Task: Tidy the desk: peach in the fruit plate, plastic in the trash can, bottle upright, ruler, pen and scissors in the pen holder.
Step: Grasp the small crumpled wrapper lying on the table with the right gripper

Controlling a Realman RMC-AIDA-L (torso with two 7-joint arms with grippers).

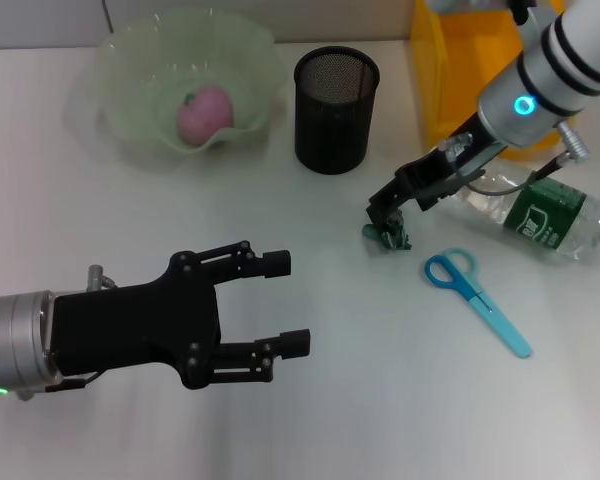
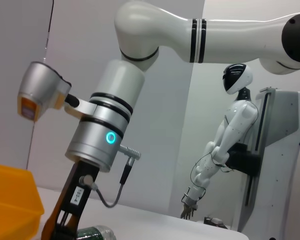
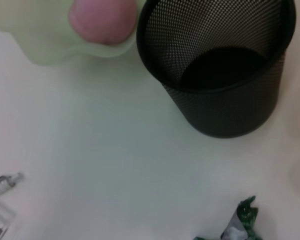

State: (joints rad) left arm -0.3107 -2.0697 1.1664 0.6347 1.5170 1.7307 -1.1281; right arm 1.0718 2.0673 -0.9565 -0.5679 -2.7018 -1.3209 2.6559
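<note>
A pink peach [image 1: 204,112] lies in the pale green fruit plate [image 1: 130,70] at the back left. Beside it stands the black mesh pen holder [image 1: 337,110], which looks empty from the right wrist view [image 3: 225,75]. My right gripper [image 1: 388,228] reaches down to the table and is open over a crumpled green plastic [image 1: 392,238] wrapper. The bottle [image 1: 540,215] lies on its side at the right. In front of it lie blue scissors [image 1: 475,298]. My left gripper [image 1: 289,302] hovers open and empty at the front left. Ruler and pen are out of view.
The yellow trash can [image 1: 460,80] stands at the back right, behind my right arm. White table surface lies between the left gripper and the scissors. In the left wrist view, another white robot [image 2: 225,140] stands far off in the room.
</note>
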